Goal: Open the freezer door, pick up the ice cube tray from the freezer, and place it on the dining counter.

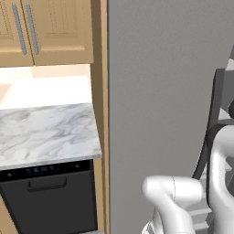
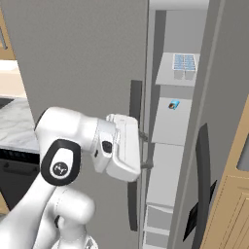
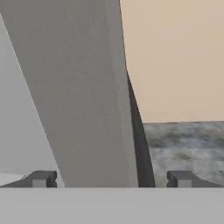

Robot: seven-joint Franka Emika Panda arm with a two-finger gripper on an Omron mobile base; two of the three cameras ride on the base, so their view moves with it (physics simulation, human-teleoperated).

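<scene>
So the freezer door (image 2: 82, 53) is standing ajar, its edge swung out from the freezer (image 2: 170, 121), which is showing its lighter shelves through the gap. The robot's white arm (image 2: 87, 141) is reaching in beside the door's dark vertical handle (image 2: 135, 146). The gripper (image 3: 111, 178) is sitting spread wide, released, with the door's edge running between its fingertips (image 3: 41, 178) and nothing clamped. The ice cube tray (image 2: 185, 62) is lying flat on the freezer's upper shelf, and a small blue item (image 2: 173, 104) is sitting on the shelf below it.
</scene>
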